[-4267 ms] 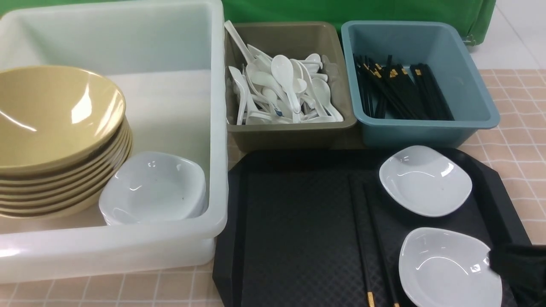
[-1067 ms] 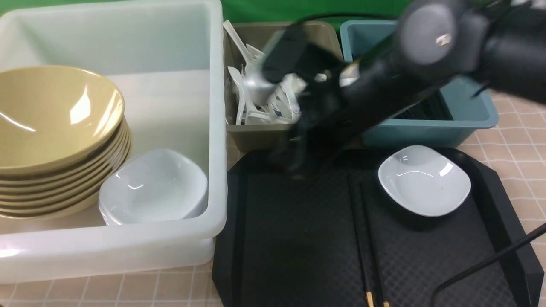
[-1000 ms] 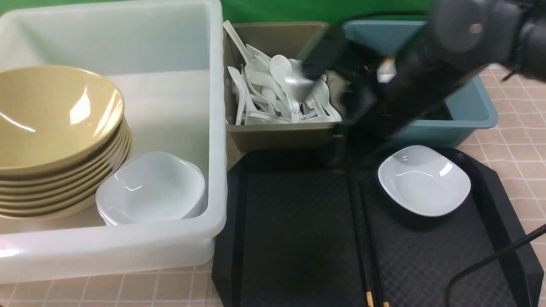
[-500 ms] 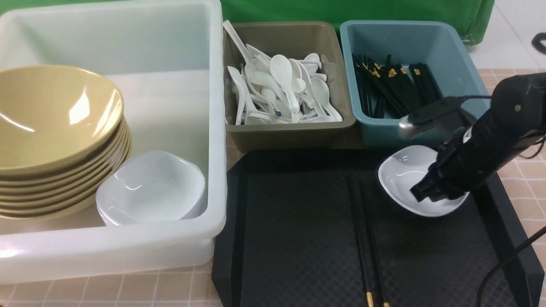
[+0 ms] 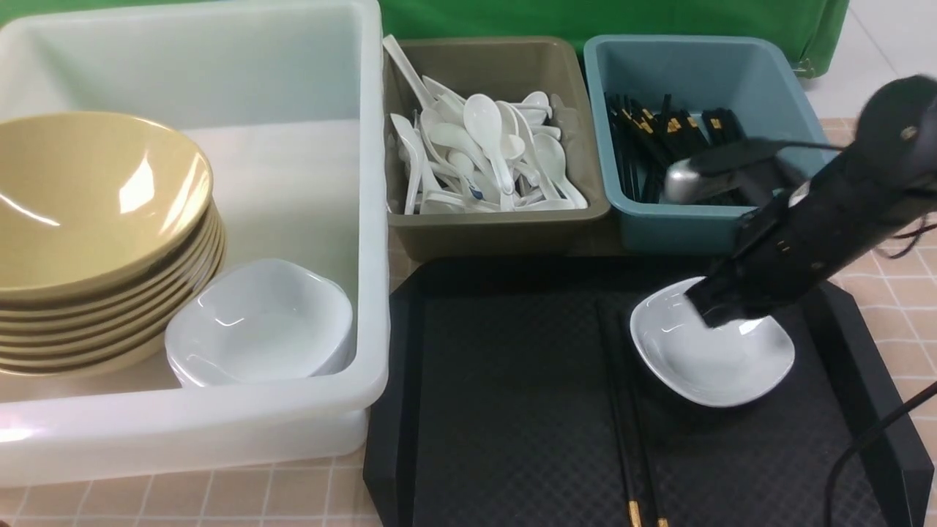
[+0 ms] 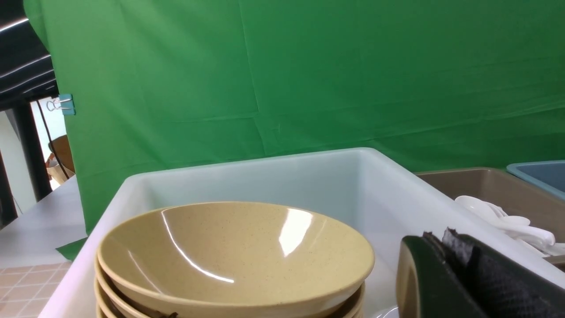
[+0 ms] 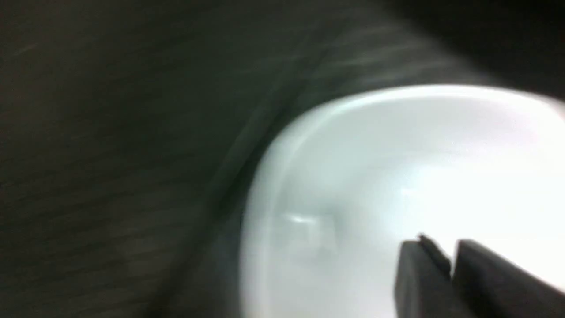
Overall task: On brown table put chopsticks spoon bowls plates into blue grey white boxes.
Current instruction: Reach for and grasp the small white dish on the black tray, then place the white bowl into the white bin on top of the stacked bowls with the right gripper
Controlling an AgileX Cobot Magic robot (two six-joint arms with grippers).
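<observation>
Front view: nearest, the chopsticks (image 5: pixel 631 424) still lay on the black tray (image 5: pixel 505 410). Just beyond, the plate (image 5: pixel 706 366) had slid nearer within the last half second, the right gripper (image 5: pixel 716 311) over it but not gripping it. It was still on the tray, likely bound for the white box (image 5: pixel 219 421). The left gripper (image 6: pixel 437 240), closed and empty, hung by that box.

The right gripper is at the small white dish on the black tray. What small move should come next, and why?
Probably close on the rim of the small white rounded-square dish. The right gripper doesn't seem to hold it yet on the black textured tray, and the large translucent white tub with the other white dishes has a tall wall to clear.
</observation>
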